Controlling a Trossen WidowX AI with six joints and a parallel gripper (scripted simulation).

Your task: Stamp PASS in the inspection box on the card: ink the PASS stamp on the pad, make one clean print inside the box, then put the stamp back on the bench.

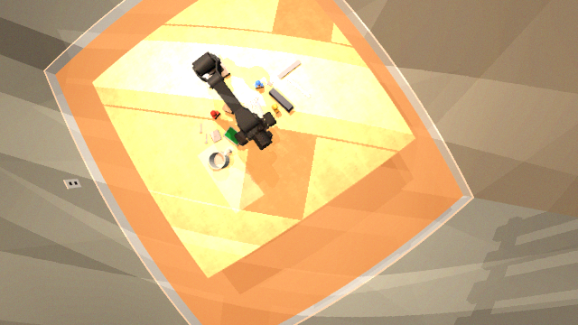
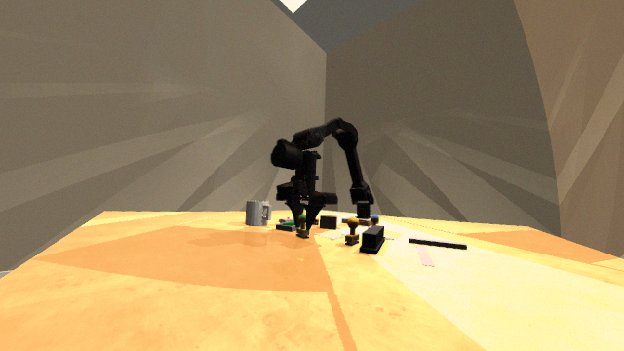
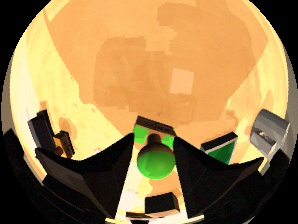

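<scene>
The green-knobbed stamp [image 2: 302, 216] [image 3: 156, 162] stands upright on the bench; its label is too blurred to read. My gripper [image 2: 302, 228] [image 3: 153, 139] points down around it, one fingertip on each side just above the base. The fingers are partly open, with narrow gaps beside the stem. The green ink pad [image 1: 232, 135] [image 2: 286, 227] [image 3: 224, 151] lies open close by, on the mug side. The card [image 1: 256, 105] [image 2: 331, 235] lies flat, partly hidden by the arm in the top view; its box cannot be made out.
A grey mug [image 1: 219, 161] [image 2: 254, 214] [image 3: 270, 134] stands beyond the pad. A yellow stamp [image 1: 275, 107] [image 2: 352, 229] and black block [image 1: 281, 100] [image 2: 373, 238] stand opposite. Red [image 1: 215, 114] and blue [image 1: 258, 84] stamps stand farther back. A dark block [image 2: 329, 222] [image 3: 161, 204] stands near the card.
</scene>
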